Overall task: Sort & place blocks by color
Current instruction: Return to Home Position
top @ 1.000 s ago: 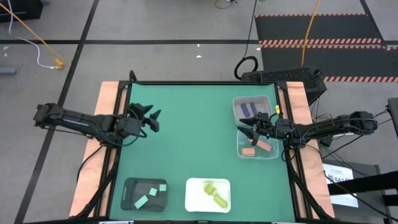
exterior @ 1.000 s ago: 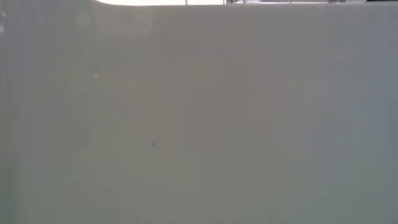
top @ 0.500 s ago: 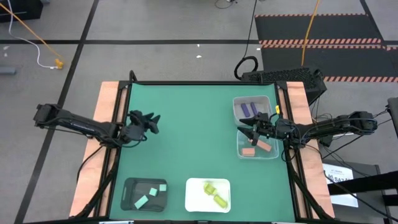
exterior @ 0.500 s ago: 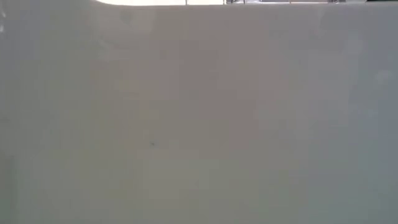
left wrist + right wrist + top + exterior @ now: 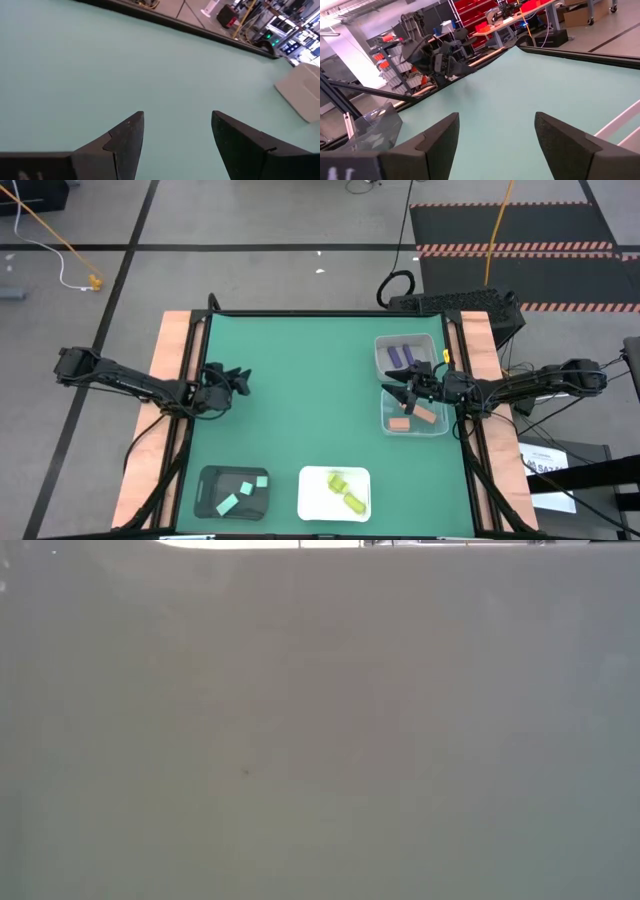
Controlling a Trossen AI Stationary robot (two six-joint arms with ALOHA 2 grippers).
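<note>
All the blocks I can see lie in trays. Purple blocks (image 5: 402, 356) are in a grey tray (image 5: 383, 348) at the right. Salmon blocks (image 5: 424, 416) are in a clear tray (image 5: 440, 430) just nearer. Mint green blocks (image 5: 228, 503) are in a black tray (image 5: 205, 478). Yellow blocks (image 5: 352, 500) are in a white tray (image 5: 310, 505) at the near edge. My left gripper (image 5: 243, 380) (image 5: 177, 117) hangs open low over bare mat near the left edge. My right gripper (image 5: 396, 395) (image 5: 495, 117) stands open above the left rim of the salmon tray, holding nothing.
The green mat (image 5: 310, 390) lies bare between the arms. A pale surface (image 5: 320, 730) close to the lens fills the low view. The left wrist view shows the purple blocks' tray off to one side. The right wrist view shows the left arm (image 5: 435, 57) across the table.
My left gripper has sunk toward the mat and drawn back a little toward the table's left edge, rolling about its own axis as it went. It has stayed open. My right arm has kept still, and no block has moved.
</note>
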